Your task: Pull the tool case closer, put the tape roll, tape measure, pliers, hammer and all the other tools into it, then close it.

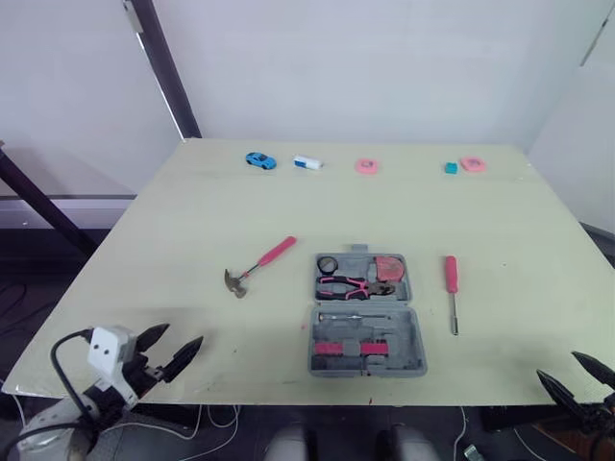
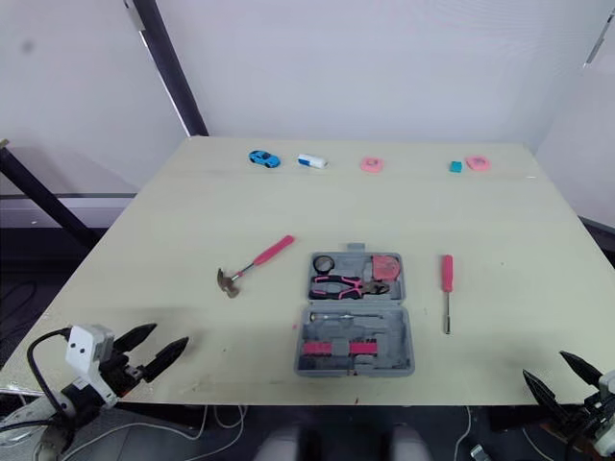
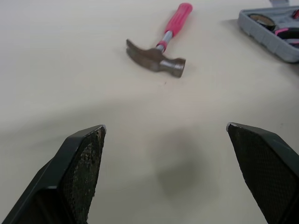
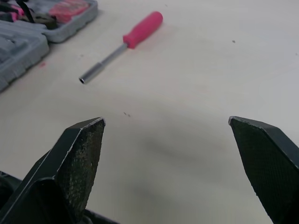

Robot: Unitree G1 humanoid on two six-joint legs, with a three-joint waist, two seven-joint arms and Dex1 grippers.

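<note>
An open grey tool case (image 1: 366, 315) lies near the table's front middle, with a black tape roll (image 1: 329, 264), a red tape measure (image 1: 389, 268) and pink-handled pliers (image 1: 354, 286) in its far half. A pink-handled hammer (image 1: 258, 267) lies to the case's left, a pink-handled screwdriver (image 1: 451, 289) to its right. My left gripper (image 1: 165, 351) hovers open at the front left corner, with the hammer (image 3: 161, 49) ahead of it. My right gripper (image 1: 578, 377) is open at the front right edge, the screwdriver (image 4: 125, 43) ahead of it.
Along the table's far edge sit a blue toy car (image 1: 259, 160), a white and blue block (image 1: 307, 162), two pink tape rolls (image 1: 366, 166) (image 1: 472, 164) and a small teal cube (image 1: 451, 168). A dark pole (image 1: 168, 72) leans behind the far left corner.
</note>
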